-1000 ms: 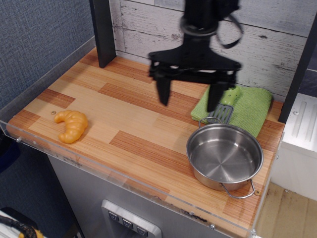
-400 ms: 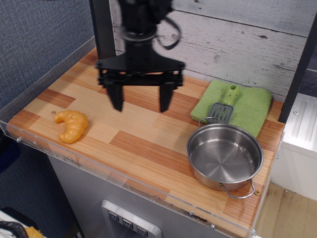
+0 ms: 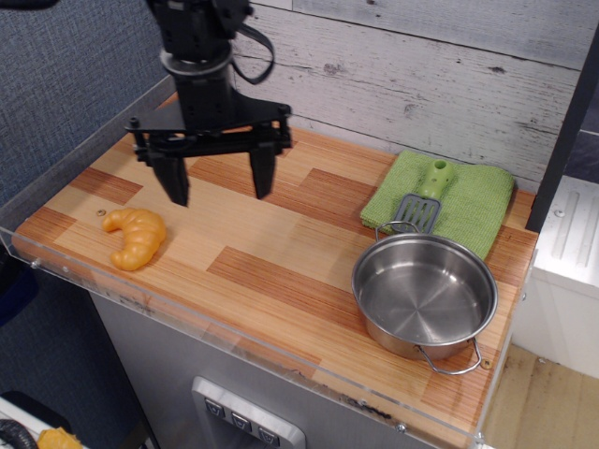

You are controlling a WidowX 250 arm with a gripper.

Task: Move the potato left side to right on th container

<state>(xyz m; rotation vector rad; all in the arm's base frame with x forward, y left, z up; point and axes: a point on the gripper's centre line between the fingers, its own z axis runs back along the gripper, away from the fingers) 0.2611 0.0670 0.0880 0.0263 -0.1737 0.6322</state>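
The black two-fingered claw (image 3: 217, 185) is hanging with jaws spread wide and empty, apparently above the tabletop. The glossy orange-yellow croissant-shaped toy potato (image 3: 137, 236) is lying below-left of it, long axis roughly front-to-back, well apart from the round shiny steel pan (image 3: 426, 296).

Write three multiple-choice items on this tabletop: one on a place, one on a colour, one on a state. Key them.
1. Where does the potato lie?
A. in the container
B. on the cloth
C. on the wood near the table's left edge

2. What colour is the cloth under the spatula?
A. green
B. red
C. white

3. How is the gripper?
A. shut on the potato
B. open, holding nothing
C. resting in the container

Key: 1 C, it sits on bare wood, far from the container. 2 A, the folded cloth is green. 3 B, the fingers are spread apart above the table.
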